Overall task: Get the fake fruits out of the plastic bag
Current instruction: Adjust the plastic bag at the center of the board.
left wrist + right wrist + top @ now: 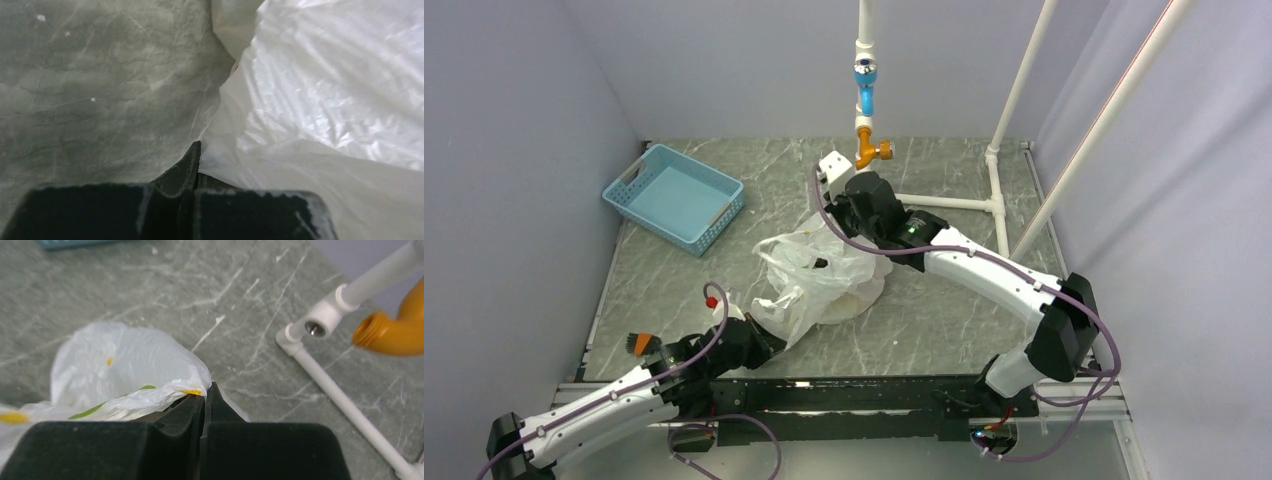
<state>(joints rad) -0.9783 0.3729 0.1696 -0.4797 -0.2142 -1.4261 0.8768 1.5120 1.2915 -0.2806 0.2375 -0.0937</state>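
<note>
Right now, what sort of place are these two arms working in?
Probably a robot test cell, not a real kitchen: plain grey walls box in a marble-patterned tabletop, and a white plastic pipe frame stands there with a dummy orange tap.

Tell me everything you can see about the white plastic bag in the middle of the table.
The crinkly translucent white thin-film plastic bag lies crumpled on the grey marbled tabletop, mid-table. Small yellow and green printed marks show on it. A dark patch shows among its top folds. The right gripper pinches its far edge, jaws shut; the left gripper, jaws shut, seems to pinch its near-left corner.
</note>
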